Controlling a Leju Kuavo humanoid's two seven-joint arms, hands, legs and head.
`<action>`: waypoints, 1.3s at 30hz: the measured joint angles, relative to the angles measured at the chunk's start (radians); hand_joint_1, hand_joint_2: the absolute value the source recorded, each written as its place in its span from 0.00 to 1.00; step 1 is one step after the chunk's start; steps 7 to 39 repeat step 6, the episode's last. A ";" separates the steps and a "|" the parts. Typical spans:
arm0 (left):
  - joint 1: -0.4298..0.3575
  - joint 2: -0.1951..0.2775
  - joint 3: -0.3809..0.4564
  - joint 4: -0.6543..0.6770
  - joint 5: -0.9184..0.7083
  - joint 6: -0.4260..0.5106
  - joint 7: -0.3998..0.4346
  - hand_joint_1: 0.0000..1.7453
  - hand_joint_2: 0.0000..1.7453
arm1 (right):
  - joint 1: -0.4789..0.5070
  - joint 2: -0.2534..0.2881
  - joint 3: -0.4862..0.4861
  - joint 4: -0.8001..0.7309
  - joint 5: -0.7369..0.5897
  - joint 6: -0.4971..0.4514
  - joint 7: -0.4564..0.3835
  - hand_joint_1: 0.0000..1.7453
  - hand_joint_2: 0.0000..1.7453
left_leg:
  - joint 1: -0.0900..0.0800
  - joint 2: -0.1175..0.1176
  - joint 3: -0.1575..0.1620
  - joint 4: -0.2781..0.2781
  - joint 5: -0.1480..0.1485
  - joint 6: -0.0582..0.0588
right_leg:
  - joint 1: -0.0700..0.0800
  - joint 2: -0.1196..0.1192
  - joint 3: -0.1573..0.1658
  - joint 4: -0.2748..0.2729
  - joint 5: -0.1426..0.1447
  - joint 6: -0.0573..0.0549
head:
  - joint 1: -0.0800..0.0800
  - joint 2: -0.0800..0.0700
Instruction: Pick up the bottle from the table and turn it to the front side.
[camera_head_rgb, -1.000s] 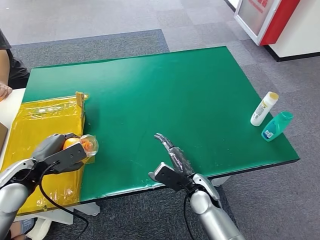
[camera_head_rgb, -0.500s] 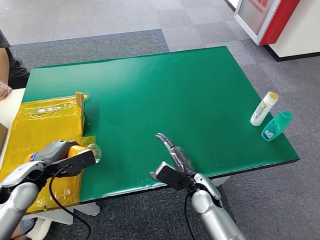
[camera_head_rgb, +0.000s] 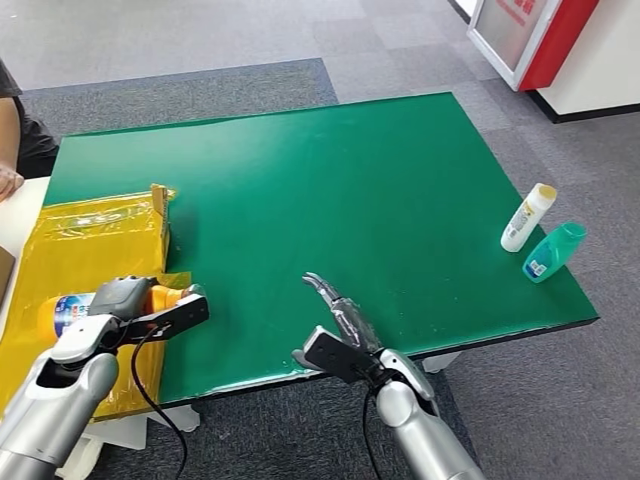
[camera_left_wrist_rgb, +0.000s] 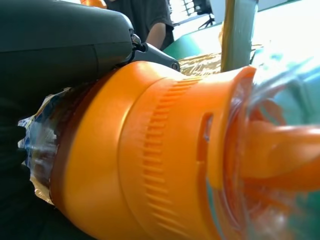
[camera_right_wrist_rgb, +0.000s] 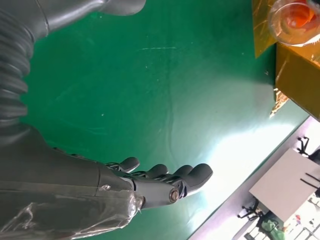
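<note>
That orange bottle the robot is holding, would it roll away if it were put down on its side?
Probably. The orange bottle in the left hand looks round in body and cap, so on the flat green table it would likely roll. The ribbed collar seen in the left wrist view should help the fingers hold. Its glossy label may be slippery.

Green table (camera_head_rgb: 302, 190) lay bare across centre and far side; yellow-wrapped box (camera_head_rgb: 83, 250) blocked near-left corner, white bottle (camera_head_rgb: 528, 217) and teal bottle (camera_head_rgb: 555, 251) crowded right edge
</note>
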 joint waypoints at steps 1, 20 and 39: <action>-0.002 -0.007 0.006 0.010 -0.005 0.000 -0.002 1.00 1.00 | 0.000 0.000 0.000 0.003 0.000 0.000 0.000 0.00 1.00 | 0.000 0.000 0.000 0.000 0.000 0.000 | 0.000 0.000 0.000 0.000 0.000 0.000 | 0.000 0.000; -0.012 -0.028 0.024 0.041 -0.025 0.001 -0.008 1.00 1.00 | 0.000 0.002 0.000 0.012 0.000 0.000 0.000 0.00 1.00 | 0.000 0.000 0.000 0.000 0.000 0.000 | 0.000 0.000 0.000 0.000 0.000 0.000 | 0.000 0.000; -0.012 -0.028 0.024 0.041 -0.025 0.001 -0.008 1.00 1.00 | 0.000 0.002 0.000 0.012 0.000 0.000 0.000 0.00 1.00 | 0.000 0.000 0.000 0.000 0.000 0.000 | 0.000 0.000 0.000 0.000 0.000 0.000 | 0.000 0.000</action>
